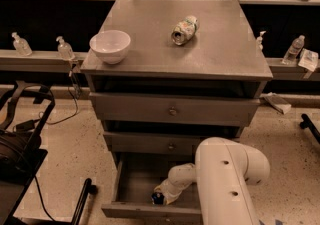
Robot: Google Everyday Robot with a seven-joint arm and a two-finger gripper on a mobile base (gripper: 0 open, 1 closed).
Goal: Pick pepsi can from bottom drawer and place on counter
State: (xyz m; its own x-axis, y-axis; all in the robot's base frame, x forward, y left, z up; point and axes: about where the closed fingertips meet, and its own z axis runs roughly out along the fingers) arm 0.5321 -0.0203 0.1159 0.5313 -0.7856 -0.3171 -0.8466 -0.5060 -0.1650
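The bottom drawer [131, 183] stands pulled open at the foot of the grey cabinet. Inside it, near the front wall, lies the pepsi can [157, 198], dark blue with a little white showing. My white arm reaches down into the drawer from the lower right, and the gripper [164, 195] sits right at the can, mostly hiding it. The counter [220, 44] is the flat grey top of the cabinet, above the two shut drawers.
A white bowl [110, 45] stands at the counter's front left. A pale green-and-white can [183, 30] lies on its side near the counter's middle. Small bottles line ledges on both sides. A black frame and cables occupy the floor at left.
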